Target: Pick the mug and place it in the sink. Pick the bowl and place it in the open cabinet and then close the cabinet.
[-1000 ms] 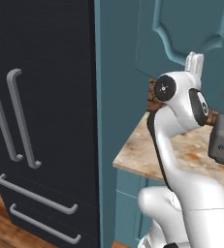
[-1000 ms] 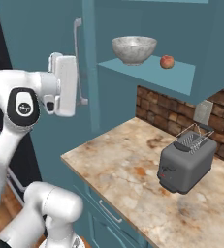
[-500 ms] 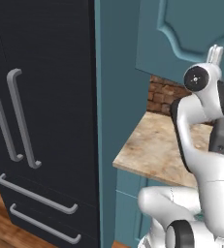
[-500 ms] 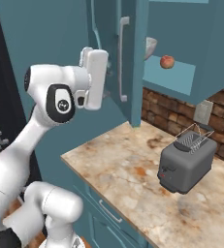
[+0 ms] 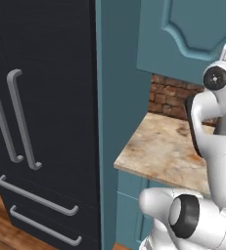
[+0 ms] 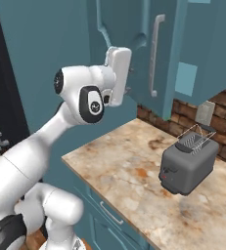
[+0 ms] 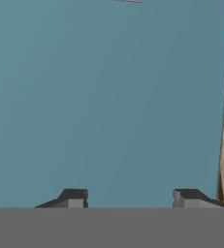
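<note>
Pressing the gripper (image 7: 130,198) flat against the teal cabinet door (image 6: 134,49), fingers spread wide apart and holding nothing (two dark tips just showing against plain teal in the hand view). Standing partly open, that door, its grey bar handle (image 6: 154,56) facing out above the marble countertop (image 6: 134,180). Sitting on the counter to the right, a grey toaster (image 6: 189,165); looming at left, the black fridge (image 5: 36,122).
</note>
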